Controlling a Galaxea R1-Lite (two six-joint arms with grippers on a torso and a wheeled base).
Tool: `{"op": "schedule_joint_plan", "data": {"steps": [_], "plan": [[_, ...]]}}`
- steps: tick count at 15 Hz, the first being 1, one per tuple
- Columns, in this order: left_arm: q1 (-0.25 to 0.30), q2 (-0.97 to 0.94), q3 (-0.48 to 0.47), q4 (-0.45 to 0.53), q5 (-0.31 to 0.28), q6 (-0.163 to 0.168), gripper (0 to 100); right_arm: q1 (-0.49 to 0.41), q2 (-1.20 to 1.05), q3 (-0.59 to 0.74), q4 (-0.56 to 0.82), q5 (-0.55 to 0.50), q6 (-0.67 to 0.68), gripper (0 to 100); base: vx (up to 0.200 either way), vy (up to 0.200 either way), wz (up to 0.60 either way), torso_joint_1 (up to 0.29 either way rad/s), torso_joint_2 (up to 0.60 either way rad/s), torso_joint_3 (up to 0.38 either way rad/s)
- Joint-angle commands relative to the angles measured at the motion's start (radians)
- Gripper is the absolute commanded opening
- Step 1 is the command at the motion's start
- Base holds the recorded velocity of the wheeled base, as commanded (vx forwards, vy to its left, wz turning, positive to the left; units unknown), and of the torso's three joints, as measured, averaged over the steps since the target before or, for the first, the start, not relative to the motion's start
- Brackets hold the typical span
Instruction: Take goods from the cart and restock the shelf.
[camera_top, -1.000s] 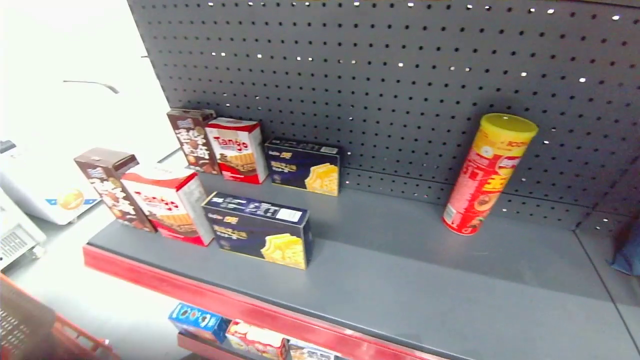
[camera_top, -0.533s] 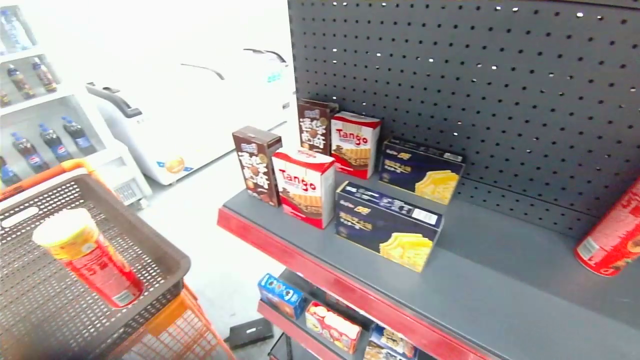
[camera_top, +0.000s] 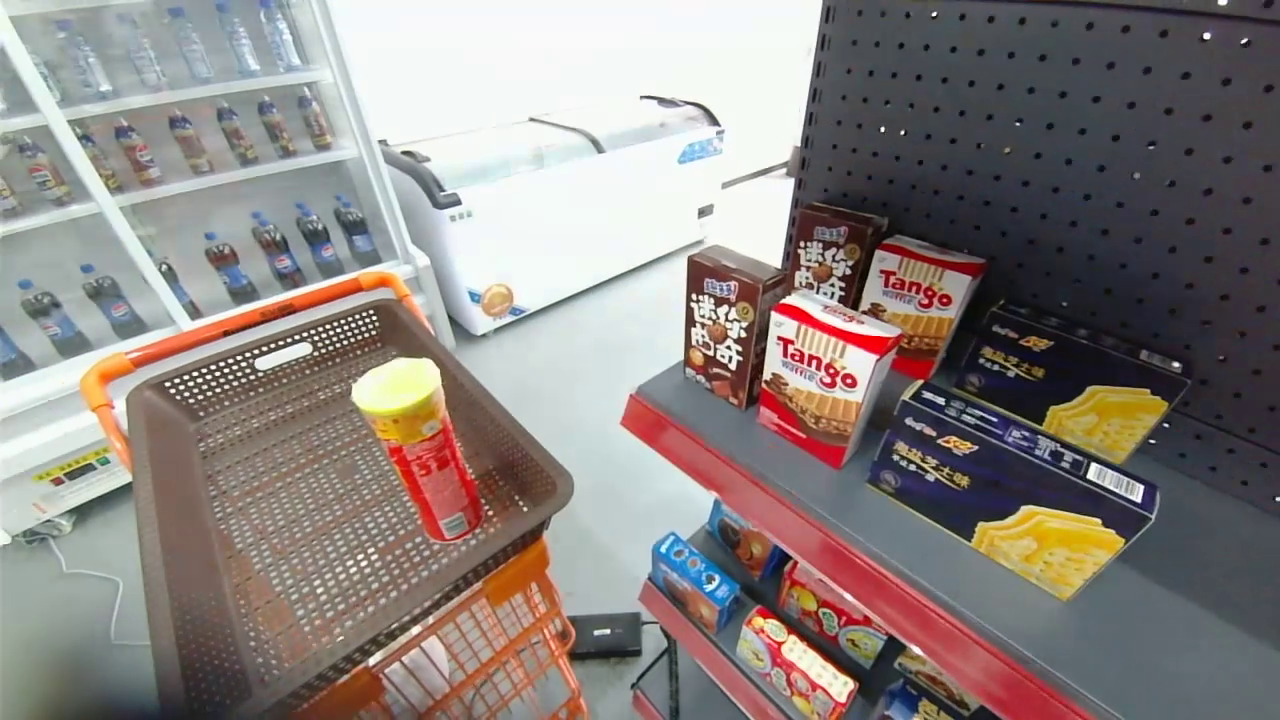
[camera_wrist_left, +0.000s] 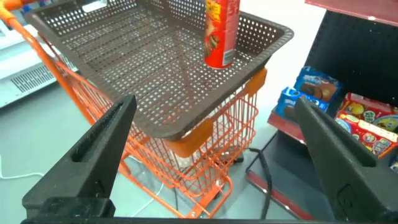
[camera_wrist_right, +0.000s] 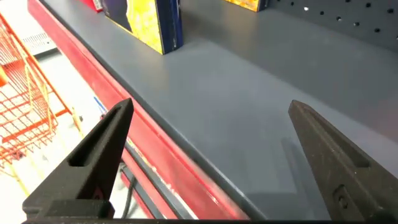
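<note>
Okay, head view first. The orange cart (camera_top: 480, 650) stands left of the shelf (camera_top: 1150, 620), with a brown perforated basket (camera_top: 340, 335) sitting on top of it. One red can (camera_top: 420, 450) with a yellow lid stands upright inside the basket, close to the basket edge that faces the shelf.

On the shelf, six boxes sit at its left end in two rows. Along the red front edge are a brown chocolate box (camera_top: 725, 325), a red-and-white wafer box (camera_top: 825, 375) just beside it, and a dark blue box (camera_top: 1010, 485). The back row, against the pegboard (camera_top: 1000, 130), repeats this: brown box (camera_top: 830, 255), wafer box (camera_top: 920, 300), blue box (camera_top: 1075, 395). Small packs (camera_top: 790, 620) fill the lower shelf. A white freezer (camera_top: 560, 210) and a drinks cooler (camera_top: 150, 150) stand behind the cart.

Left wrist view: I see my left gripper (camera_wrist_left: 214, 106) spread wide and holding nothing. It hangs above the near corner of the basket, with the can standing well apart from it near the basket's far edge.

Right wrist view: my right gripper (camera_wrist_right: 211, 107) is also spread wide and holding nothing. It is over bare grey shelf board near the red front edge, with the front blue box off to one side.
</note>
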Motion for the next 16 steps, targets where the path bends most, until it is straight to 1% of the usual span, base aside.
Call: {"op": "schedule_joint_plan", "data": {"steps": [1, 4, 6, 7, 9, 10, 11, 12, 13, 14, 15, 16], "plan": [[-0.001, 0.000, 0.000, 0.002, 0.000, 0.003, 100, -0.002, 0.000, 0.000, -0.002, 0.001, 0.000, 100, 0.000, 0.000, 0.00, 0.000, 0.00, 0.000], [-0.001, 0.000, 0.000, 0.002, 0.000, 0.001, 100, -0.002, 0.000, 0.000, -0.002, 0.001, 0.000, 100, 0.000, 0.000, 0.00, 0.000, 0.00, 0.000], [0.000, 0.000, -0.023, 0.002, -0.003, 0.012, 100, -0.002, 0.000, 0.000, -0.002, 0.001, 0.000, 100, 0.000, 0.000, 0.00, 0.000, 0.00, 0.000], [-0.021, 0.130, -0.187, 0.039, -0.005, 0.050, 100, -0.002, 0.000, 0.000, -0.002, 0.001, 0.000, 100, 0.000, 0.000, 0.00, 0.000, 0.00, 0.000], [-0.038, 0.316, -0.351, 0.062, -0.005, 0.055, 100, -0.002, 0.000, 0.000, -0.002, 0.001, 0.000, 100, 0.000, 0.000, 0.00, 0.000, 0.00, 0.000], [-0.041, 0.538, -0.490, 0.054, 0.000, 0.058, 100, -0.002, 0.000, 0.000, -0.002, 0.001, 0.000, 100, 0.000, 0.000, 0.00, 0.000, 0.00, 0.000], [-0.043, 0.636, -0.544, 0.051, -0.001, 0.058, 100, -0.002, 0.000, 0.000, -0.002, 0.001, 0.000, 100, 0.000, 0.000, 0.00, 0.000, 0.00, 0.000], [-0.070, 0.737, -0.589, 0.042, 0.002, 0.059, 100, -0.002, 0.000, 0.000, -0.002, 0.001, 0.000, 100, 0.000, 0.000, 0.00, 0.000, 0.00, 0.000], [-0.089, 0.806, -0.599, 0.027, 0.002, 0.056, 100, -0.002, 0.000, 0.000, -0.002, 0.001, 0.000, 100, 0.000, 0.000, 0.00, 0.000, 0.00, 0.000], [-0.052, 0.888, -0.601, -0.010, -0.003, 0.061, 100, -0.002, 0.000, 0.000, -0.002, 0.001, 0.000, 100, 0.000, 0.000, 0.00, 0.000, 0.00, 0.000], [-0.029, 0.981, -0.604, -0.072, -0.003, 0.064, 100, -0.002, 0.000, 0.000, -0.002, 0.001, 0.000, 100, 0.000, 0.000, 0.00, 0.000, 0.00, 0.000], [-0.043, 1.050, -0.593, -0.104, -0.011, 0.069, 100, -0.002, 0.000, 0.000, -0.002, 0.001, 0.000, 100, 0.000, 0.000, 0.00, 0.000, 0.00, 0.000]]}}
